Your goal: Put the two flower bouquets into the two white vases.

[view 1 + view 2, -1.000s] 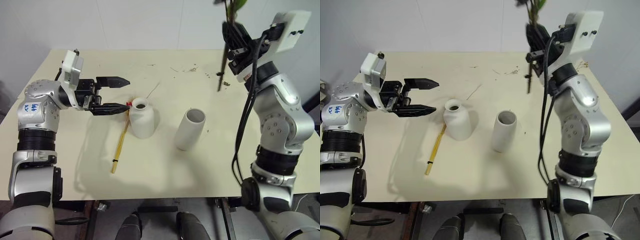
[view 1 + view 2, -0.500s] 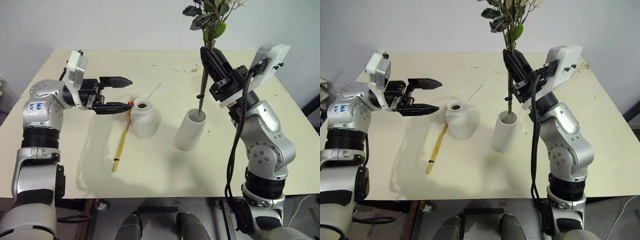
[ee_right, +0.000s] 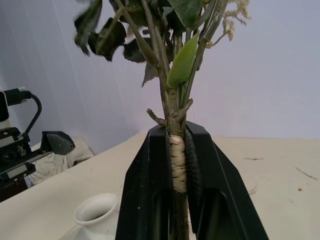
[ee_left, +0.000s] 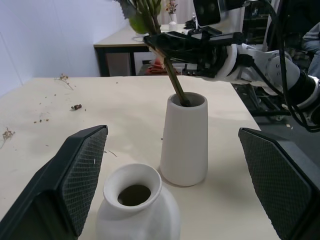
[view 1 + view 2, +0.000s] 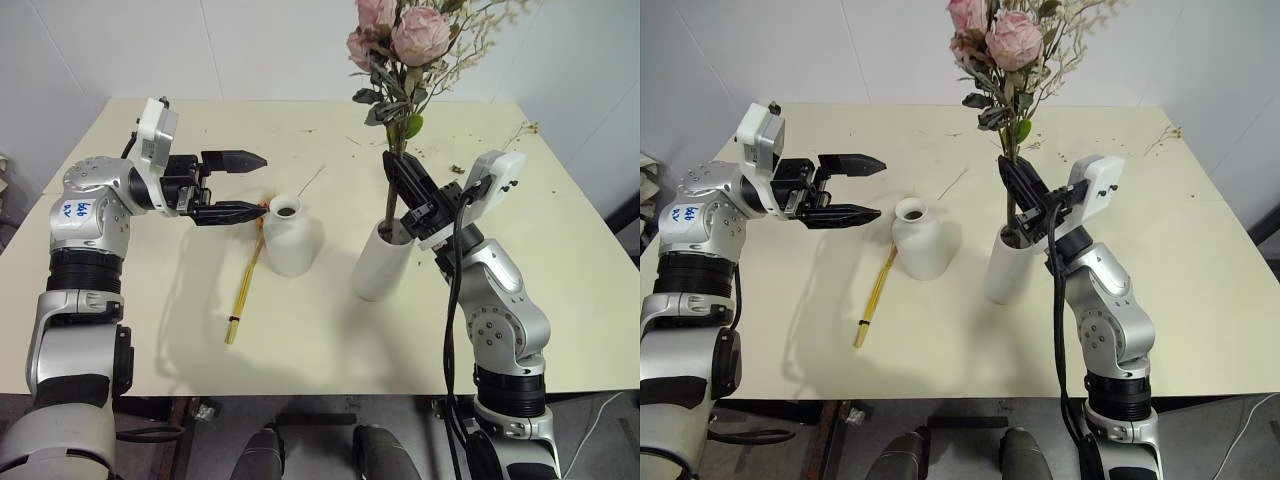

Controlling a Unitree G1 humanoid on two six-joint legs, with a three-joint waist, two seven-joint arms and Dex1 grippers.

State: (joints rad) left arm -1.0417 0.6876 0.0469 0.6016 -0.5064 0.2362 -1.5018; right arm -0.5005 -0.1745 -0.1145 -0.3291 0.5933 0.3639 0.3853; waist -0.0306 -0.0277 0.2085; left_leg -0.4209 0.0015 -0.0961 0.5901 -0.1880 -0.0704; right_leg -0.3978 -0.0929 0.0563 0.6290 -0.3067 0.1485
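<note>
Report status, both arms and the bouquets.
Right gripper shut on rose bouquet, stems in tall vase. Left gripper open beside squat vase. Slim bundle on table.

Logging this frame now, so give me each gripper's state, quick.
Left gripper: open, holding nothing, beside the squat vase.
Right gripper: shut on the rose bouquet, stems in the tall vase.

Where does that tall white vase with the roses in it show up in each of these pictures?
Left eye view: tall vase, right of centre on the table.
Right eye view: centre, beside the right pincer.
Left wrist view: centre, upright, stems in its mouth.
Right wrist view: I cannot make it out.
Shared landmark: the squat vase beside it.
</note>
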